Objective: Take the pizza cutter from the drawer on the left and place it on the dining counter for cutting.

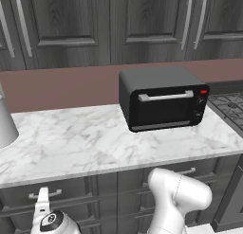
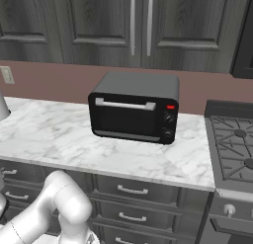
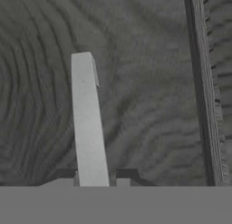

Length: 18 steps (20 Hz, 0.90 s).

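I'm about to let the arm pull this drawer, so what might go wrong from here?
The gripper is shut on the short silver handle of the dark grey wood-grain drawer, near the middle. That hold may slip, or the drawer may bind if the pull isn't straight.

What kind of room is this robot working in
A home-style kitchen, rendered: a black toaster oven sits on a white marble counter, beside a gas stove, with dark wood-grain cabinets above.

A black toaster oven [image 1: 163,101] sits on the marble counter [image 1: 71,143], beside a gas stove [image 2: 234,144].
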### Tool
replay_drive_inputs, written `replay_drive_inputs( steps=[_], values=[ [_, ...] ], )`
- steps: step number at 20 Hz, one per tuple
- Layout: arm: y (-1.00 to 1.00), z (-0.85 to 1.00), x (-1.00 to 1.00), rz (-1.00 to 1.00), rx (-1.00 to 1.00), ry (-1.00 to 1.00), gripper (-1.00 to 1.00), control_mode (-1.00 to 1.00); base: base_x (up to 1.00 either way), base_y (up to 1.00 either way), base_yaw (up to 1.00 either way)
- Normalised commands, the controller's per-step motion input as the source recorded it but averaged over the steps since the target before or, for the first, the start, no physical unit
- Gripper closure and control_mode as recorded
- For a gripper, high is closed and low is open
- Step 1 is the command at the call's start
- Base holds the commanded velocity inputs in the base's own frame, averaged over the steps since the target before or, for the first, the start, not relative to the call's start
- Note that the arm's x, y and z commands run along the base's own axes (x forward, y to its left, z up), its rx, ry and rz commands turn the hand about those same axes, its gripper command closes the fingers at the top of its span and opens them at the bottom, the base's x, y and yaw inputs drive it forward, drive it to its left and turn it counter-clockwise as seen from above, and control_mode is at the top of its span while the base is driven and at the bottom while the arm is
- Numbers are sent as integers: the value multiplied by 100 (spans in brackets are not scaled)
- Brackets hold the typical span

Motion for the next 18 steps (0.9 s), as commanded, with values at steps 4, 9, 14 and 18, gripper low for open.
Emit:
replay_drive_inputs(
  steps=[4, 9, 14, 18],
  values=[
    [0, -5, 0, 0, 0, -8, 100, -100, 0, 0, 0],
    [0, -11, -11, 0, 0, -2, 100, -100, 0, 0, 0],
    [0, -7, -39, 0, 0, 0, 100, -100, 0, 0, 0],
    [0, 0, -46, 0, 0, 0, 100, -100, 0, 0, 0]
  ],
)
